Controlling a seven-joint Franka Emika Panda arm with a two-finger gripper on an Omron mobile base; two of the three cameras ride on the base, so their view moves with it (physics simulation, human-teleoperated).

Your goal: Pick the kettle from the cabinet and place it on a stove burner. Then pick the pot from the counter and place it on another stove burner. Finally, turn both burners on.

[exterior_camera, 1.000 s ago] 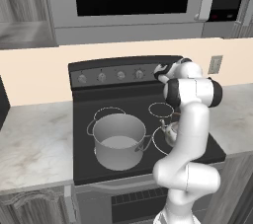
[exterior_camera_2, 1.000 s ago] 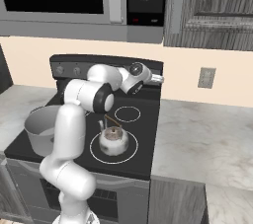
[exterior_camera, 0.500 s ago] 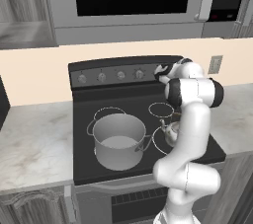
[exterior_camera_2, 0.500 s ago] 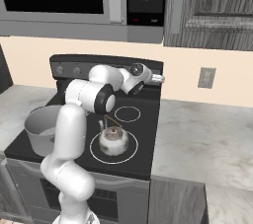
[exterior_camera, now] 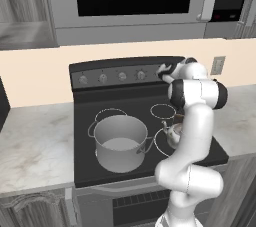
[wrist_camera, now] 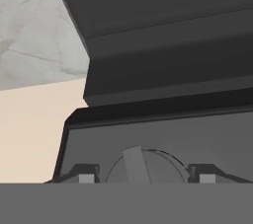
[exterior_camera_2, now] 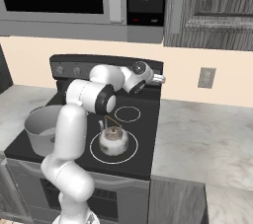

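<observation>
- Left of the fingers, the pot [exterior_camera: 120,143] sits on a big ring of the black cooktop [exterior_camera: 90,171], same spot as a moment ago.
- Below the fingers and toward the front, the kettle [exterior_camera_2: 113,139] sits on the other big ring; it has not moved.
- At the back panel [exterior_camera_2: 106,63], the gripper [wrist_camera: 143,178] has shifted slightly to the right, with one round knob [wrist_camera: 146,166] between its fingertips [wrist_camera: 86,178].
- Its fingers stand apart, one on each side of the knob; I cannot tell if they touch it.
- To the right lies the counter [exterior_camera_2: 202,139].
</observation>
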